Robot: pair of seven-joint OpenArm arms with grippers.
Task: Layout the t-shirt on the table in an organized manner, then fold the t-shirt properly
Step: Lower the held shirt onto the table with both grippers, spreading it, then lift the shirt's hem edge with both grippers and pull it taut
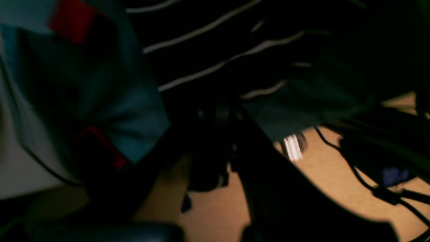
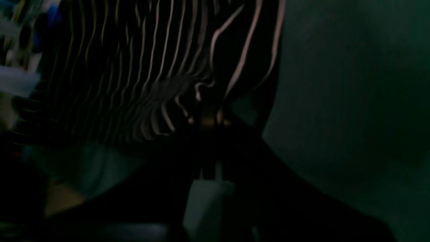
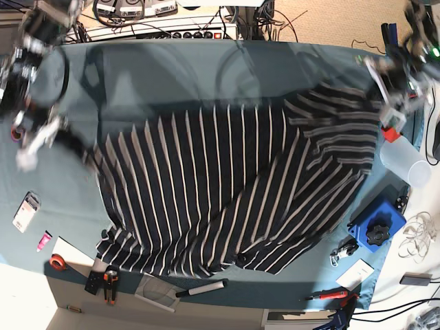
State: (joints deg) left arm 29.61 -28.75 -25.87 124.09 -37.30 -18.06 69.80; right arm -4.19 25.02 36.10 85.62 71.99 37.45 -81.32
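Your left gripper (image 3: 385, 93) and right gripper (image 3: 51, 134) are each pinched shut on the t-shirt (image 3: 227, 192). Cloth stretches between the fingers, likely to spread it over the table (image 3: 158, 69).

Both arms spread wide apart; left pincer (image 3: 388, 103) clamped tight, right pincer (image 3: 86, 155) clamped tight.

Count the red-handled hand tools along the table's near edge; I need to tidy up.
2: orange-red pliers at the near-left edge, beside the red tape roll, and a red-handled screwdriver at the near-right edge, below the t-shirt. Others may lie hidden under the shirt.
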